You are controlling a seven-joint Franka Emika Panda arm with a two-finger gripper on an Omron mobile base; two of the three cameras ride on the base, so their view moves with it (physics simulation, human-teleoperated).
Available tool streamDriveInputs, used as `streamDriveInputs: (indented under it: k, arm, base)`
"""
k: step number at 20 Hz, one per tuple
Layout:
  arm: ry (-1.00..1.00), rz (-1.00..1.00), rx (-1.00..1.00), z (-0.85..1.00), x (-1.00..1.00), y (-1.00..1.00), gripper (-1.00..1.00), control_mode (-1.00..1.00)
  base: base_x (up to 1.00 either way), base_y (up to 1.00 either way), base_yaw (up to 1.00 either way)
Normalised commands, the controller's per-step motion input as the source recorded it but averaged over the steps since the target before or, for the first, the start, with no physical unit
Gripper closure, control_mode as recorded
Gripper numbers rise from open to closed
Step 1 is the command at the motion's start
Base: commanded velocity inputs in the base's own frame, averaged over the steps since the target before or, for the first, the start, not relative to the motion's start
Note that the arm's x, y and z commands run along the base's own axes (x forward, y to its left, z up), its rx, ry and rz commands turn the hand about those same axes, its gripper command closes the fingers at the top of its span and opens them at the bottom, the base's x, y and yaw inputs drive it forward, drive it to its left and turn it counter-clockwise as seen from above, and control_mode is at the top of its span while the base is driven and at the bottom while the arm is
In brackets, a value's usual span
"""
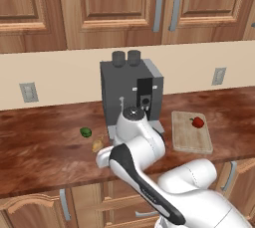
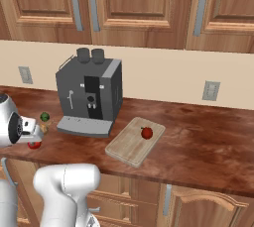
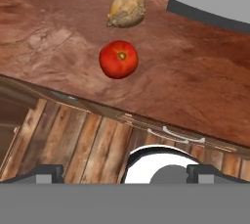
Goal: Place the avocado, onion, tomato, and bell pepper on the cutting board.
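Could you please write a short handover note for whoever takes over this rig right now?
Claw: open, empty, hovering above the counter's front edge, left of the coffee machine.
Bell pepper: already on the cutting board, right of the machine.
Tomato: on the counter near its front edge, just ahead of the claw, apart from the onion.
Onion: on the counter beyond the tomato, near the machine's base.
Avocado: on the counter left of the machine.
Done: bell pepper.
Left: tomato (likely next), onion, avocado to the board.
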Motion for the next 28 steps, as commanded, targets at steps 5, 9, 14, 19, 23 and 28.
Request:
streamDriveInputs:
  k: [5, 9, 14, 19, 23, 28]
  arm:
    - [0.05, 0.0, 0.0, -0.13, 0.17, 0.08, -1.0, -1.0]
    - [0.05, 0.0, 0.0, -0.18, 0.2, 0.07, -1.0, -1.0]
    - [0.06, 0.0, 0.0, -0.25, 0.17, 0.01, -1.0, -1.0]
    - [0.05, 0.0, 0.0, -0.26, 0.07, 0.02, -1.0, -1.0]
    - [0.02, 0.0, 0.0, -0.23, 0.04, 0.09, -1.0, -1.0]
    - [0.01, 0.0, 0.0, -0.19, 0.07, 0.14, -1.0, -1.0]
  base:
    - [0.0, 0.0, 0.0]
    - [0.0, 0.0, 0.0]
    - [0.0, 0.0, 0.0]
    - [0.0, 0.0, 0.0]
    - [0.0, 0.0, 0.0]
    - [0.0, 0.0, 0.0]
